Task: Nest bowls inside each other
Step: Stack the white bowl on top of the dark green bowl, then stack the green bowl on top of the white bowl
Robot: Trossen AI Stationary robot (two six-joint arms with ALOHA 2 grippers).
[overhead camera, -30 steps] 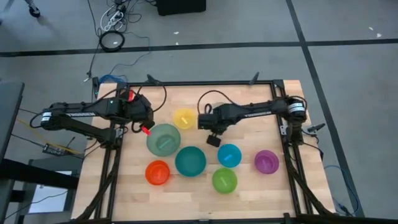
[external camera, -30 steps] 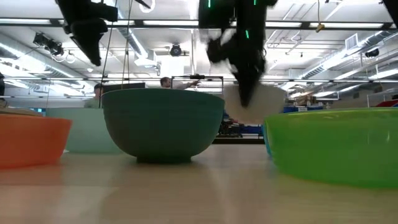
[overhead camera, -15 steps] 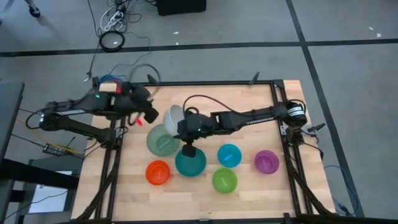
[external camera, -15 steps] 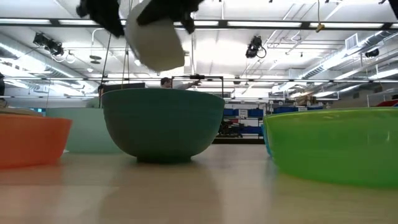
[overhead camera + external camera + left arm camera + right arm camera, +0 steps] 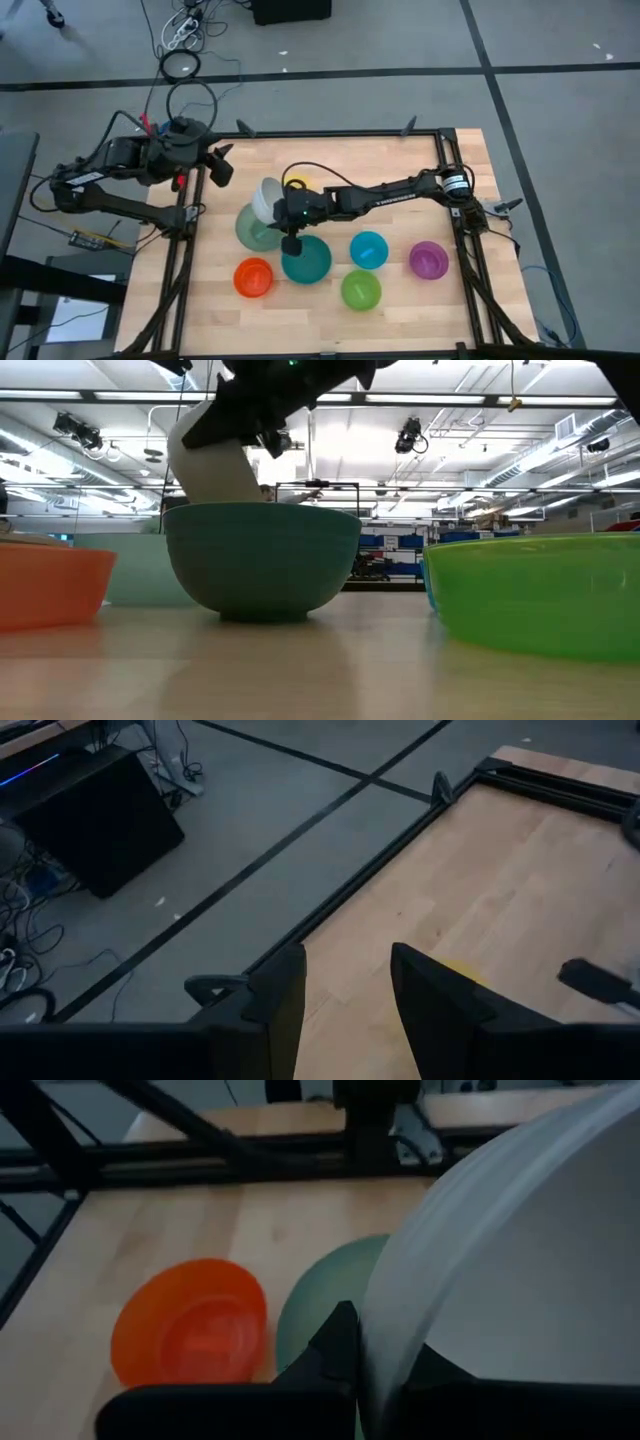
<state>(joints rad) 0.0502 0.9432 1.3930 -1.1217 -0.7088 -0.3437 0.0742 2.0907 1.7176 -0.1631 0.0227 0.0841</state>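
The right gripper (image 5: 283, 215) is clamped on the rim of the white bowl (image 5: 265, 199), holding it tilted in the air just above the sage green bowl (image 5: 254, 231). The teal bowl (image 5: 306, 259) sits just beside the sage one, with the orange bowl (image 5: 253, 277) nearby. The left gripper (image 5: 222, 166), fingers apart and empty, hangs beyond the sage bowl near the table's (image 5: 400, 175) back edge.

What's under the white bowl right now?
The white bowl, pinched by the right hand, hangs tilted over the sage green bowl, near the teal bowl. Sage bowl's inside is partly covered.
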